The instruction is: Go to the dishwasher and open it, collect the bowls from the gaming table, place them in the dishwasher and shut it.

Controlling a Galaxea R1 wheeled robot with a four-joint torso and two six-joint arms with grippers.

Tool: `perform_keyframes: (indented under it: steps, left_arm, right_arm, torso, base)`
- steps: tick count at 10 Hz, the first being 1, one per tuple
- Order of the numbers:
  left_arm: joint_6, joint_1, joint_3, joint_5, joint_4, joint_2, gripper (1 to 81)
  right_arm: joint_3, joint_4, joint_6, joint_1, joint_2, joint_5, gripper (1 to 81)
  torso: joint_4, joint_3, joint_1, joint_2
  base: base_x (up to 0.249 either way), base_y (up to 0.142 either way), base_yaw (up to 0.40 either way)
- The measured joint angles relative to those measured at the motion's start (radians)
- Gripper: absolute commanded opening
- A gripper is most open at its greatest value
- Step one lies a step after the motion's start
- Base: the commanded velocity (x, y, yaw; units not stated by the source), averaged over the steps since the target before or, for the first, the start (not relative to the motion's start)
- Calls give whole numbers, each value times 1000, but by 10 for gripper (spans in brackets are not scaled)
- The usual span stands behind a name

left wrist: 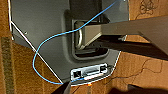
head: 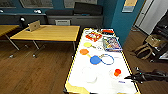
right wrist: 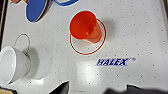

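- Where the wooden floor (head: pixel 37 70) ends, the gaming table (head: pixel 105 82), a long white counter, is seen running toward 12 o'clock.
- A blue bowl (head: pixel 95 60) is set mid-counter; a white bowl (head: pixel 89 75) lies nearer.
- An orange cup (head: pixel 117 72) is placed toward 3 o'clock.
- The right gripper (head: pixel 127 78) is held beside the cup; the state of its jaws cannot be told.

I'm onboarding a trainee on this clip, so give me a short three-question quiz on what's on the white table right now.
1. True or false: the orange cup stands on the yellow wooden table.
2. Which object lies closest to the blue bowl? A) laptop B) blue ring C) white bowl
3. Fill in: the right gripper hovers at the white gaming table's ____ edge, seen in the head view.

Key: 1 false; 2 B; 3 right.
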Motion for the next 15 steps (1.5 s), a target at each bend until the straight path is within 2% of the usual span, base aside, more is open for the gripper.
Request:
perform_keyframes:
  steps: [1, 3, 4, 7, 10, 15]
  left_arm:
    - [0, 0, 0, 0, 0, 2, 811]
    - [0, 0, 0, -1, 0, 2, 811]
    - [0, 0, 0, -2, 0, 2, 811]
    - [0, 0, -2, -2, 0, 11, 811]
    - [0, -5, -7, -3, 0, 21, 811]
    - [0, -5, -8, -3, 0, 21, 811]
  right_arm:
    - [-8, 0, 0, 0, -2, 26, 811]
    - [-49, -1, 0, 4, 6, 121, 811]
    - [-83, -1, 0, 9, 31, 127, 811]
    - [-160, -1, -2, 23, 104, 126, 811]
    - [-194, 0, -5, 61, 138, 107, 811]
    - [-293, 0, -5, 62, 207, 70, 811]
  torso:
    - [0, 0, 0, 0]
    - [0, 0, 0, 0]
    - [0, 0, 0, 0]
    - [0, 0, 0, 0]
    - [0, 0, 0, 0]
    - [0, 0, 0, 1]
  base:
    - [0, 0, 0]
    - [0, 0, 0]
    - [0, 0, 0]
    - [0, 0, 0]
    - [0, 0, 0]
    - [0, 0, 0]
